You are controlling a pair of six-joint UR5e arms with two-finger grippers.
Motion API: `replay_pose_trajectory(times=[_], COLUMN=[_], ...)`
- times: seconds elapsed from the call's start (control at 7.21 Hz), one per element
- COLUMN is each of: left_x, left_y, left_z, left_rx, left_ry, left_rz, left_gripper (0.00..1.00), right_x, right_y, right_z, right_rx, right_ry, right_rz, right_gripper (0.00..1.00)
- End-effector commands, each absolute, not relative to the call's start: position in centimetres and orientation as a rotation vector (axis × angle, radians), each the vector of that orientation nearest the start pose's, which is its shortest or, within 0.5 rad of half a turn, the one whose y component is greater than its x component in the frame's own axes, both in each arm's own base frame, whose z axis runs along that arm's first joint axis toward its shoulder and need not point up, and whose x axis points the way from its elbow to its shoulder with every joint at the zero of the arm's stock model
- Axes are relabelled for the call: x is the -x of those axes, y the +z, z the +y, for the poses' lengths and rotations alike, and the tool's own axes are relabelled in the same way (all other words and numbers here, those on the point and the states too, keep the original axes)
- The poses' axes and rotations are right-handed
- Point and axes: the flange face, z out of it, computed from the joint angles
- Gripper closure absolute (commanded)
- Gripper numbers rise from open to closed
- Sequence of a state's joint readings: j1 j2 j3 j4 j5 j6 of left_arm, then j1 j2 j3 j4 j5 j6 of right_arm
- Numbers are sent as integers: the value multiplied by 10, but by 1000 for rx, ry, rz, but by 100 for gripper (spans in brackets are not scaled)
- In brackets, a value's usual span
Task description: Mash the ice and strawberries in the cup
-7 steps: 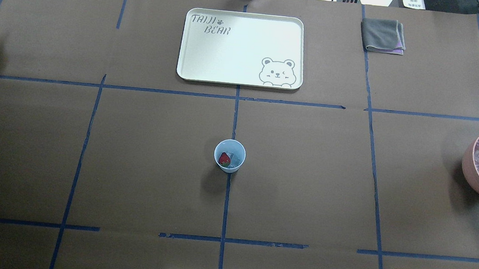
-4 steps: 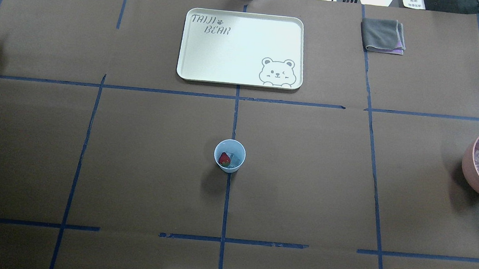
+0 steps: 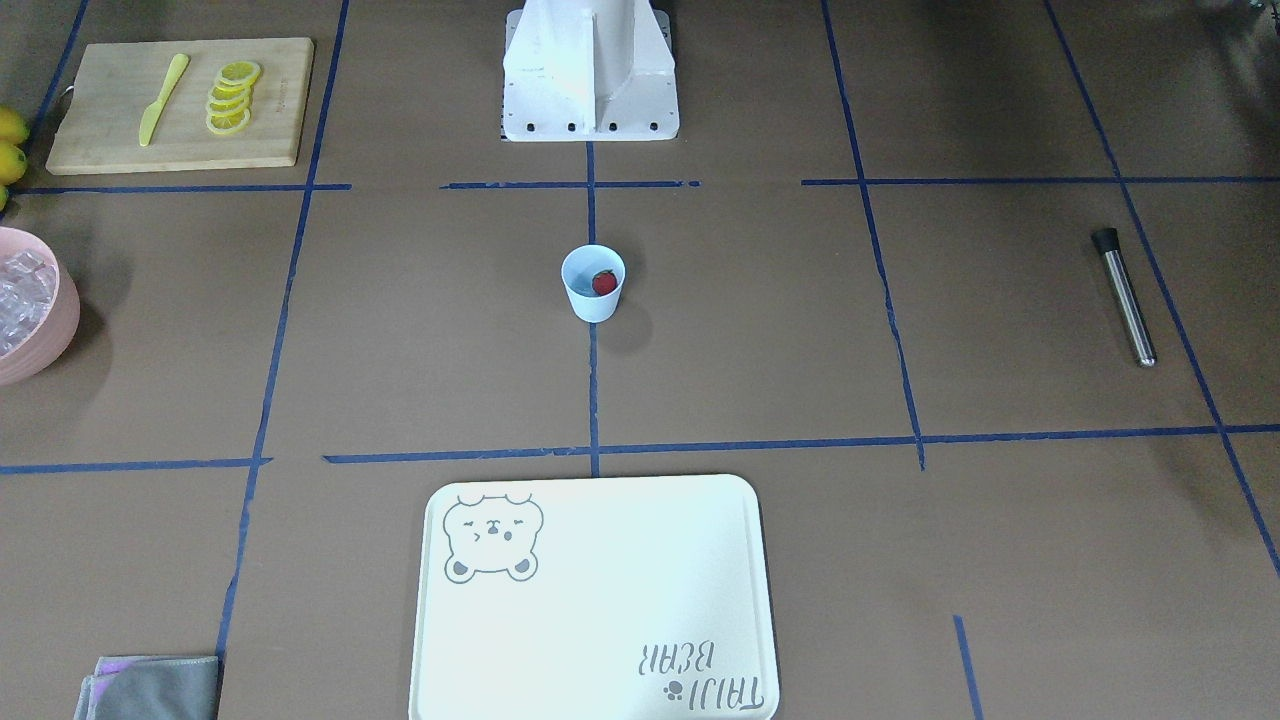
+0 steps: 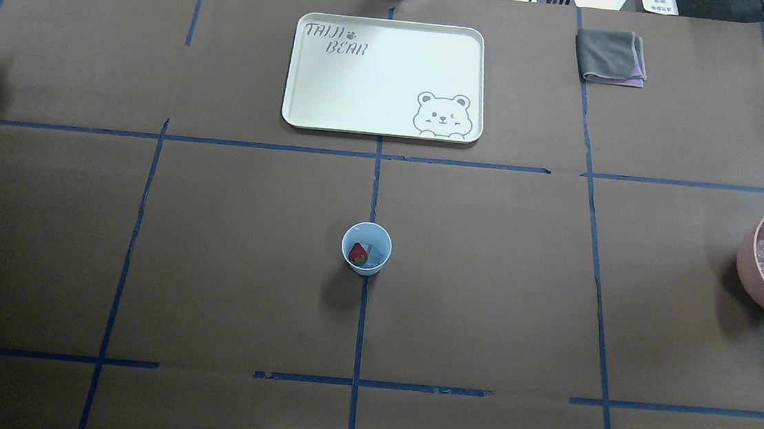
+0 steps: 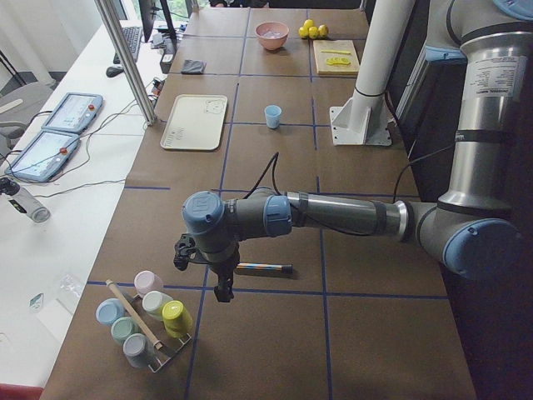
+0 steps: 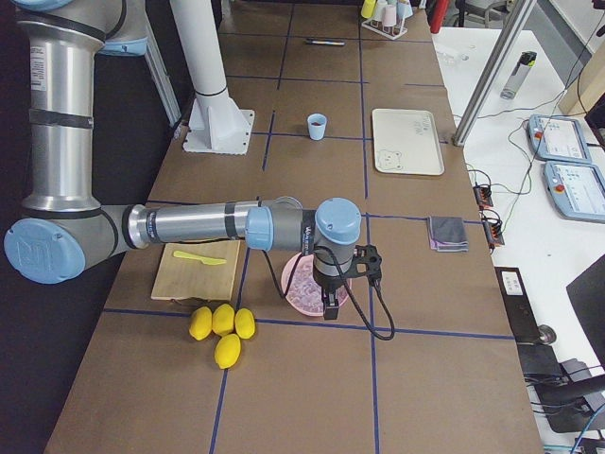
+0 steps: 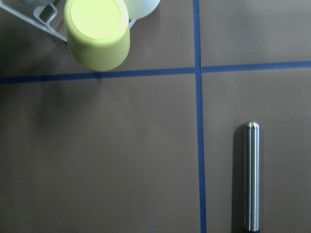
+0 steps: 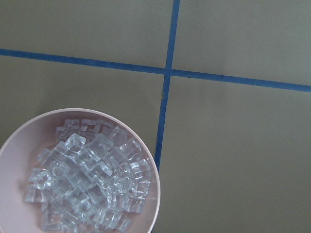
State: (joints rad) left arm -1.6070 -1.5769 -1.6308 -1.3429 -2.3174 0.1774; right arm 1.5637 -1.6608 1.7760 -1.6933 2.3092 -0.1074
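Even bright light, soft shadow beside cup [image 4: 383, 248], wrist views perhaps slightly blurred

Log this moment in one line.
cup: holds strawberry | muddler: lying ungrasped | left gripper: near muddler | right gripper: near ice bowl

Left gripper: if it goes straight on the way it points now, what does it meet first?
Most likely the brown table, not the steel rod, which lies off to one side in the wrist view. The left gripper points downward; depth is unclear.
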Motion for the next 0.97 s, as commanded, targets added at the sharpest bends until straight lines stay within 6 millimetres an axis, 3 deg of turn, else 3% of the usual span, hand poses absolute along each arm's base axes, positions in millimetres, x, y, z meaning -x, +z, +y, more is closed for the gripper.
replay_pose_trajectory(times=[0.0, 0.83], left_x=[82, 82], left_y=[658, 657], left_z=[-469, -457], left_rx=[95, 91], left_ry=[66, 70], left_rz=[756, 753], left_gripper=[0, 0], right_x=[-60, -58], right_y=[616, 618], right_z=[-451, -451], right_rx=[-25, -19], right_ry=[-111, -113], right_rz=[-741, -743], right_gripper=[1, 1])
